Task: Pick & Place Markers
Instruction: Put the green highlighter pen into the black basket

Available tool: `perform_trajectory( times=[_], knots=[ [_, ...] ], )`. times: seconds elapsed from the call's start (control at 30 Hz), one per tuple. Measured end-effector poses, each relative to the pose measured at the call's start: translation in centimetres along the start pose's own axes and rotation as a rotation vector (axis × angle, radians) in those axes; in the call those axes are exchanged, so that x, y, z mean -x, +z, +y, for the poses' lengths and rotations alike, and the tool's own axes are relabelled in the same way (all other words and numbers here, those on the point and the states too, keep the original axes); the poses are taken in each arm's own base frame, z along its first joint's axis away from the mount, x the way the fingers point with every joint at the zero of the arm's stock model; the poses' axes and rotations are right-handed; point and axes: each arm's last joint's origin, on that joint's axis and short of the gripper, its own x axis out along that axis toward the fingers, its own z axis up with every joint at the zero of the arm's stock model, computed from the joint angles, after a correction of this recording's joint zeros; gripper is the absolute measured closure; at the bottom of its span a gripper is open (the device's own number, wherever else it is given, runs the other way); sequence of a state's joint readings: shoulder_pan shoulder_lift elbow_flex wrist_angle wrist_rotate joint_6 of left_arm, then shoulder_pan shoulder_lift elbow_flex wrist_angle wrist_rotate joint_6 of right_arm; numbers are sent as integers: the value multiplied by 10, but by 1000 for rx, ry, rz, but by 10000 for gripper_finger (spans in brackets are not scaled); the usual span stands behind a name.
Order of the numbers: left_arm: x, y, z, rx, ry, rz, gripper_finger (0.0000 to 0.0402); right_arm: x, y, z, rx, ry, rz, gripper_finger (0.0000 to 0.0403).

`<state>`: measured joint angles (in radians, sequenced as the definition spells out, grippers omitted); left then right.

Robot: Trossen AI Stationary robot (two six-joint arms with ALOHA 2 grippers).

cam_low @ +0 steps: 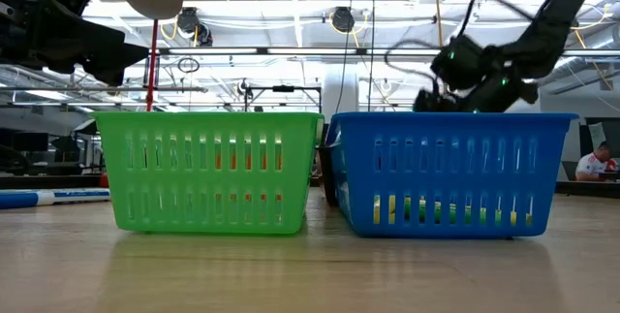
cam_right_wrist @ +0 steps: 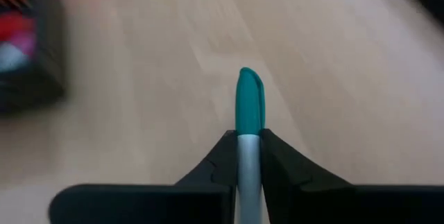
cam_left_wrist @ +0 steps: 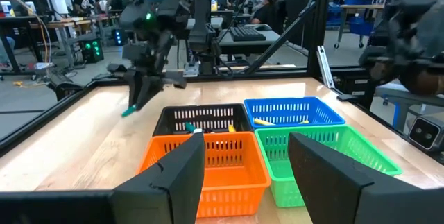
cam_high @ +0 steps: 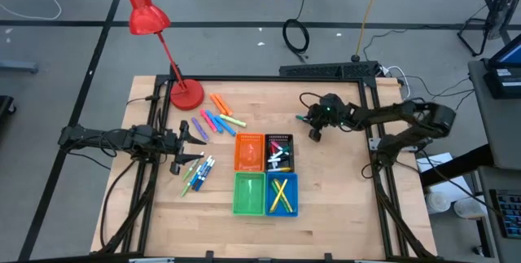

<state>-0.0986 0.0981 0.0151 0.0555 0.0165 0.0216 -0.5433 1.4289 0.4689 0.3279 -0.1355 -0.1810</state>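
Pale wooden boards make up the table top (cam_high: 342, 181), framed by black rails, with a grey workshop floor around it. Reaching in from the table's right edge, the right arm bends at the elbow and holds the right gripper (cam_right_wrist: 248, 156) above bare wood, just right of the black slotted plastic bin (cam_high: 279, 151). Its jaws are clamped on a white-barrelled marker with a teal cap (cam_right_wrist: 250, 113), whose long axis runs straight out between the fingers, cap end forward and angled down toward the table. No writing can be read on it.

Lying low along the left side, the left arm holds the left gripper (cam_left_wrist: 246, 172) with its jaws apart and nothing between them, facing the orange slotted bin (cam_left_wrist: 208, 161). Loose coloured markers (cam_high: 220, 116) lie fanned on the wood near the red desk lamp (cam_high: 159, 43), and a second cluster of markers (cam_high: 198, 173) lies beside the left gripper. Yellow markers (cam_high: 281, 194) lie crossed in the blue slotted bin (cam_high: 291, 208); the green slotted bin (cam_high: 249, 194) stands beside it.
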Motion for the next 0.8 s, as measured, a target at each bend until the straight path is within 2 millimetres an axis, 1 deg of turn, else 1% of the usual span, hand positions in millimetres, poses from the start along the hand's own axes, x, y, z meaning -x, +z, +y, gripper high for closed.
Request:
perform_trajectory(
  times=[0.2,0.4,0.63,0.8],
  knots=[
    [0,0,0,0,0,0,190,19,19,24,56,67,-108,372],
    [0,0,0,0,0,0,190,34,31,50,112,151,-197,372],
    [0,0,0,0,0,0,190,39,40,83,157,271,-293,368],
    [0,0,0,0,0,0,190,38,42,100,190,332,-339,372]
  ],
)
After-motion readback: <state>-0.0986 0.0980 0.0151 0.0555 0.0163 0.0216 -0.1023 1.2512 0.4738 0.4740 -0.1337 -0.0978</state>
